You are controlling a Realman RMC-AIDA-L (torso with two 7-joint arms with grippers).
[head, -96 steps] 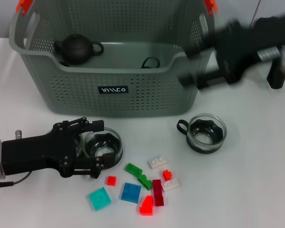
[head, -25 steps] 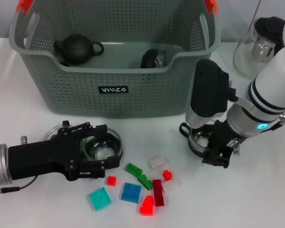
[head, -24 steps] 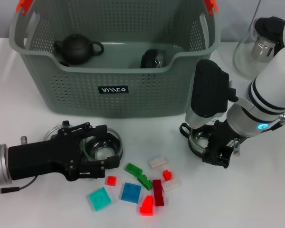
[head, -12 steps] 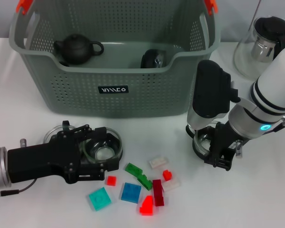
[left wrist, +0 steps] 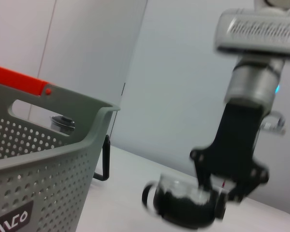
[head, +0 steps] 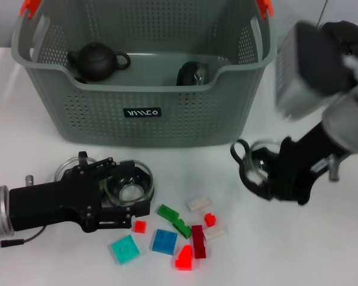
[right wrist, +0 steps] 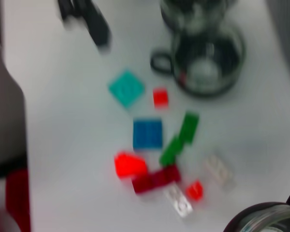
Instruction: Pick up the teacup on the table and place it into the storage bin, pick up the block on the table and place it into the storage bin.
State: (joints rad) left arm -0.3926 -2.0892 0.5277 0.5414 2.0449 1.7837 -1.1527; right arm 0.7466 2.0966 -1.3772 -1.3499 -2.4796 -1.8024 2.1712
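On the white bench point(head: 48, 143) the right pincer point(head: 273, 179) clenches a glass teacup point(head: 259, 170), seemingly just off the surface beside the storage bin point(head: 143, 113). The left pincer point(head: 126, 190) hovers open over a second teacup point(head: 130, 183) resting on the bench. About ten blocks point(head: 164, 241) lie between them.

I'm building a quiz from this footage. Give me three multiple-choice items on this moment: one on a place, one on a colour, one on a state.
1. Where is the dark teapot?
A. in the bin
B. among the blocks
C. in the left gripper

2. What colour is the square block beside the teal one?
A. yellow
B. blue
C. white

3. What is the right gripper doing?
A. hanging open over the bin
B. holding a teacup
C. gripping a block

Answers: 1 A, it sits inside the basket walls; 2 B, the head view shows it blue; 3 B, the cup sits between its fingers.
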